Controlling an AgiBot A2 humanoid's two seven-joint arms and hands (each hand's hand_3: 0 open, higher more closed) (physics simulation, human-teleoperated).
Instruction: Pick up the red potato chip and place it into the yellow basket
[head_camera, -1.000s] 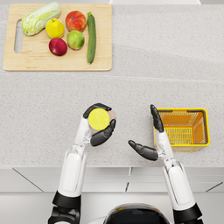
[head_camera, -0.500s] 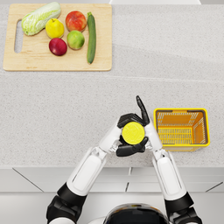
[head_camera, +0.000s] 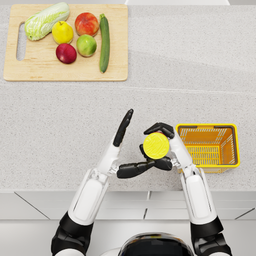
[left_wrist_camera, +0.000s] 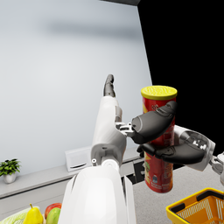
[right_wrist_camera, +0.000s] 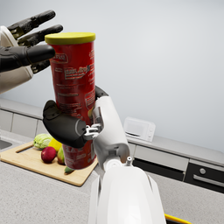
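Note:
The red potato chip can (head_camera: 156, 145), seen from above by its yellow lid, stands upright above the counter in my right hand (head_camera: 164, 150), which grips its lower body. The right wrist view shows that grip on the can (right_wrist_camera: 74, 87) by the right hand (right_wrist_camera: 65, 127). My left hand (head_camera: 125, 147) is beside the can with its fingers stretched out and apart, and its thumb (left_wrist_camera: 153, 124) lies against the can's side (left_wrist_camera: 159, 175). The yellow basket (head_camera: 207, 126) sits empty on the counter just right of the right hand, and shows in the left wrist view too (left_wrist_camera: 197, 210).
A wooden cutting board (head_camera: 65, 74) lies at the far left of the counter with a cabbage (head_camera: 46, 20), a pear, apples and a cucumber (head_camera: 104, 42). The counter's front edge runs just below both hands.
The left hand carried the can rightward to the right hand, which closed around it. The left hand has since let go and spread its fingers.

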